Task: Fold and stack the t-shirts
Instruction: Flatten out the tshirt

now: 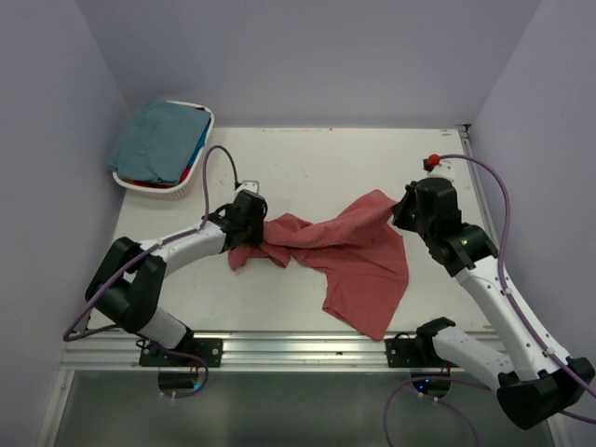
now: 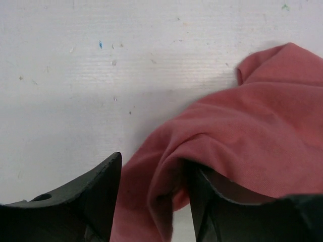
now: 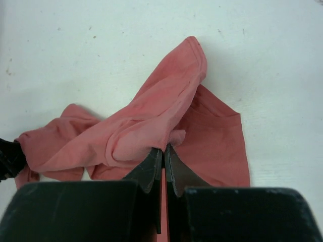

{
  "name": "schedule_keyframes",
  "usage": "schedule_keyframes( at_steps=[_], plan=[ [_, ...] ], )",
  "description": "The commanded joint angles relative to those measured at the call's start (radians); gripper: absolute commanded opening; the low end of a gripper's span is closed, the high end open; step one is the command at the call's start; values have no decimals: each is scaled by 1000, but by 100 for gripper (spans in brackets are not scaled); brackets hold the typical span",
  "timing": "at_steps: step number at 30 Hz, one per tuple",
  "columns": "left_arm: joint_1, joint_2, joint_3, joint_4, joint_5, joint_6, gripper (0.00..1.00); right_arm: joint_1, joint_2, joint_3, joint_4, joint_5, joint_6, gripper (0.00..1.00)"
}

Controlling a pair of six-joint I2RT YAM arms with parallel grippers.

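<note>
While in right tool (image 3: 162, 152), red t-shirt (image 3: 151, 113).

No lettering can be read in any view.
The brick-red t-shirt (image 1: 368, 265) shows plain cloth without print or a legible tag, and the counter (image 1: 317, 168) carries only small specks, not characters. The white basket (image 1: 172, 191) is small and far off in the top view, so any marking on it may simply be too fine to make out.

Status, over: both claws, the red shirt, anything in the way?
Right claw shut on red t-shirt. Left claw open, cloth lying between its fingers. Shirt twisted, not folded. White basket at far corner, apart from it.
</note>
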Motion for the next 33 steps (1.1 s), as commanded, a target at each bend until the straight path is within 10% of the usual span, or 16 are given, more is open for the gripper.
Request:
schedule_keyframes(
  at_steps=[1,4,14,17,26,33],
  plan=[
    [40,51,75,110,21,66,60,2,-4,41,-59,71,-32,0],
    [73,125,133,127,15,95,83,2,-9,52,-73,99,-36,0],
    [21,-77,40,124,142,132,96,0,14,41,-72,136,-53,0],
    [-65,-151,0,75,113,97,88,0,34,27,-52,131,-53,0],
    [-222,-128,-42,-85,38,42,23,0,91,18,-6,104,-45,0],
    [-222,-59,-34,-129,-134,-30,19,0,102,4,-1,104,-45,0]
  ],
)
